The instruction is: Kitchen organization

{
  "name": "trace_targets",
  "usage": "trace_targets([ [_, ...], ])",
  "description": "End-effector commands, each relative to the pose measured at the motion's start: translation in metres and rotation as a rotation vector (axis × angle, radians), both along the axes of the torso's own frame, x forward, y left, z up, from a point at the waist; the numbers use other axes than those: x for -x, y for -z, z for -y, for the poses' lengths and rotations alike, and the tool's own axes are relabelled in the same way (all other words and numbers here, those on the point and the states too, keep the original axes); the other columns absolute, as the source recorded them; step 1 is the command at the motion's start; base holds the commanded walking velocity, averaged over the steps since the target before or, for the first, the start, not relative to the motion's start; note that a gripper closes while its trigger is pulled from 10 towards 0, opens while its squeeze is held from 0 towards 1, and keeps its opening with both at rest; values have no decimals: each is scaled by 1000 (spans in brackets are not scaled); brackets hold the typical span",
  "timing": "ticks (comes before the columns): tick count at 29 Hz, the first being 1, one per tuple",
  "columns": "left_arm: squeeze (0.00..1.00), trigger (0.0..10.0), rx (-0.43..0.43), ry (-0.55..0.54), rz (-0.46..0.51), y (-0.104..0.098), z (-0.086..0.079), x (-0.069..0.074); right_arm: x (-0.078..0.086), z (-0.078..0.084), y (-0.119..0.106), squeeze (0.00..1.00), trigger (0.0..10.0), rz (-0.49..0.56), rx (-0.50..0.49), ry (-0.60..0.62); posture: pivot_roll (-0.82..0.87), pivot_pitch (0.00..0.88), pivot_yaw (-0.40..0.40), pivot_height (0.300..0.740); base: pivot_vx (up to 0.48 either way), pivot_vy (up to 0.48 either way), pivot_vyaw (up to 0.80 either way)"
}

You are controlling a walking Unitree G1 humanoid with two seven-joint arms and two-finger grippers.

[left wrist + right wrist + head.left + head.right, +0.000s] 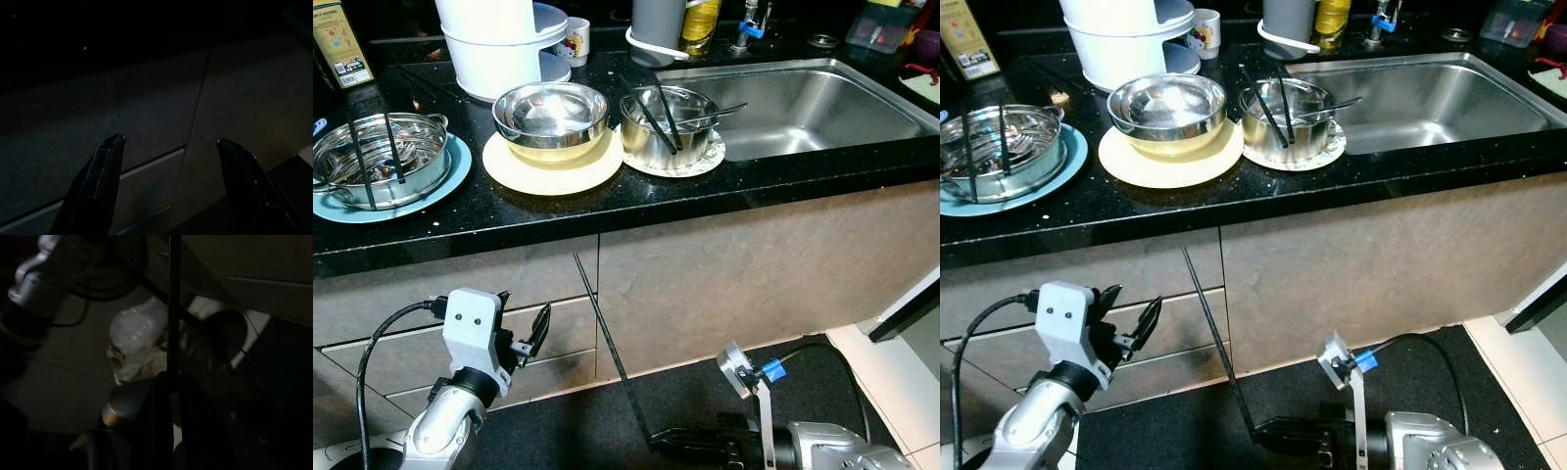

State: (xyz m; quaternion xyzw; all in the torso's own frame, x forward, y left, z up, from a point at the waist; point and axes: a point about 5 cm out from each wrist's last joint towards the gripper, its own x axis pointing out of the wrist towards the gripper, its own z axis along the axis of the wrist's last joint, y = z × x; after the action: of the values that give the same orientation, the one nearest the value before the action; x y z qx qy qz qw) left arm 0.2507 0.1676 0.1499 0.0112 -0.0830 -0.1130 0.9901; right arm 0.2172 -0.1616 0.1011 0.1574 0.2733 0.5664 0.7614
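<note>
While low before cabinet: head view — right gripper point(656, 438) pinching black chopstick point(607, 343), tip slanting up toward desk point(636, 201); more chopsticks in steel pot point(668, 125) | left wrist — left gripper point(168, 186) jaws spread, empty | right wrist — chopstick clamped near end; risk: pivoting or slipping, snagging desk edge.

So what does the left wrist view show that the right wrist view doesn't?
Left wrist: the left claw with its fingers spread apart and empty, facing the cabinet front and its drawer seams. Right wrist: the right claw shut on a thin black stick, with crumpled clear plastic beyond it. Shared: deep shade and grey cabinet panels.
</note>
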Motion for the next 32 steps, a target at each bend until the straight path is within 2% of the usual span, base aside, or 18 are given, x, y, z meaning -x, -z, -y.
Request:
trace_targets([
  [1,0,10000,-64,21,-99,17,0,2,-5,5,16,0,0,-5,115,68,-41,238,-9,740,0,0,0],
  [3,0,10000,-129,40,-213,34,2,2,-9,8,27,0,0,-11,198,108,-41,238,-9,740,0,0,0],
  [4,0,10000,-129,40,-213,34,2,2,-9,8,27,0,0,-11,198,108,-41,238,-9,740,0,0,0],
  [6,0,10000,-263,89,-353,60,5,5,-7,7,48,0,0,-6,355,83,-47,235,-7,740,0,0,0],
  [7,0,10000,-263,89,-353,60,5,5,-7,7,48,0,0,-6,355,83,-47,235,-7,740,0,0,0],
  [9,0,10000,-314,126,-415,73,10,9,-9,3,69,0,0,3,454,124,-46,240,-5,740,0,0,0],
  [14,0,10000,-331,138,-427,77,12,10,-13,0,79,0,0,17,494,173,-45,248,-8,740,0,0,0],
  [17,0,10000,-364,140,-446,82,11,11,-14,0,88,0,0,45,555,187,-45,248,-8,740,0,0,0],
  [18,0,10000,-384,139,-459,85,11,12,-14,3,96,0,0,67,608,205,-51,252,-10,740,0,0,0],
  [19,0,10000,-389,123,-482,91,11,12,-19,10,105,0,0,96,678,317,-53,254,-11,740,0,0,0],
  [20,0,10000,-389,123,-482,91,11,12,-19,10,105,0,0,96,678,317,-53,254,-11,740,0,0,0],
  [21,0,10000,-382,104,-488,94,10,11,-24,13,107,0,0,104,687,409,-53,254,-11,740,0,0,0],
  [22,0,10000,-382,104,-488,94,10,11,-24,13,107,0,0,104,687,409,-53,254,-11,740,0,0,0],
  [25,0,10000,-341,19,-523,105,7,9,-35,23,110,0,0,85,673,664,-60,258,-13,740,0,0,0],
  [26,0,10000,-341,19,-523,105,7,9,-35,23,110,0,0,85,673,664,-60,258,-13,740,0,0,0],
  [28,0,10000,-346,-4,-542,112,7,10,-39,28,110,0,0,55,630,812,-61,259,-16,740,0,0,0],
  [31,0,10000,-342,40,-502,110,14,10,-45,27,103,0,0,86,542,877,-62,259,-18,740,0,0,0],
  [32,0,10000,-334,83,-479,108,18,9,-48,24,99,0,0,116,503,855,-62,259,-18,740,0,0,0],
])
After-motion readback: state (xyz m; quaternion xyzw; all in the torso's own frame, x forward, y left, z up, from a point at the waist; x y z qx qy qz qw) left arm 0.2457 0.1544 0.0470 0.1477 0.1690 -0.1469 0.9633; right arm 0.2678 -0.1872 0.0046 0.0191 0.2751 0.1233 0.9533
